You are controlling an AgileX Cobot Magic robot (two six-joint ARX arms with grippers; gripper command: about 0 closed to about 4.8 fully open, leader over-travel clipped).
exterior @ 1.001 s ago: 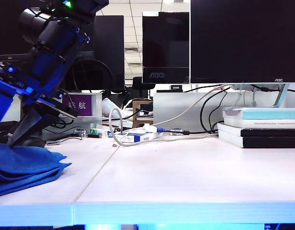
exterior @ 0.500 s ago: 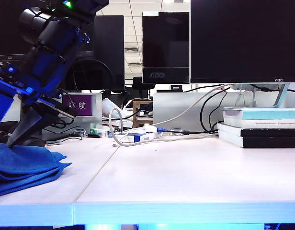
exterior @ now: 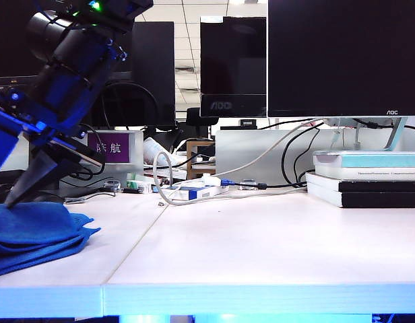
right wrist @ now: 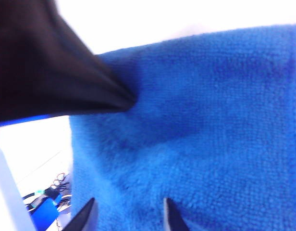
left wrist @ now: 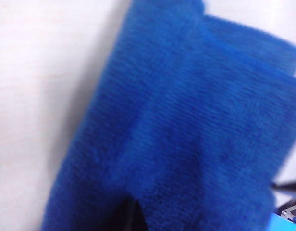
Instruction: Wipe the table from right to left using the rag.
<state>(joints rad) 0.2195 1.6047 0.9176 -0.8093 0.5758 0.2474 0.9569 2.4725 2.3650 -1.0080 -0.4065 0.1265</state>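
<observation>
Rag (exterior: pixel 32 232) lies folded at table's (exterior: pixel 261 249) left end; right gripper (right wrist: pixel 126 219) spread above it, releasing; left gripper shut, whether on any cloth I cannot tell.

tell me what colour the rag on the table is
Bright royal blue, a fuzzy plain weave with no pattern; the rag shows best in the left wrist view.

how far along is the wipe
Looks nearly done: the rag sits bunched at the table's left end, with bare top in front all the way to its right. In hand: the left end effector has its tip down on the rag, and the right end effector hovers open over it. Left: perhaps a last short push leftward, then release. Whether the left end effector grips the rag cannot be told.
</observation>
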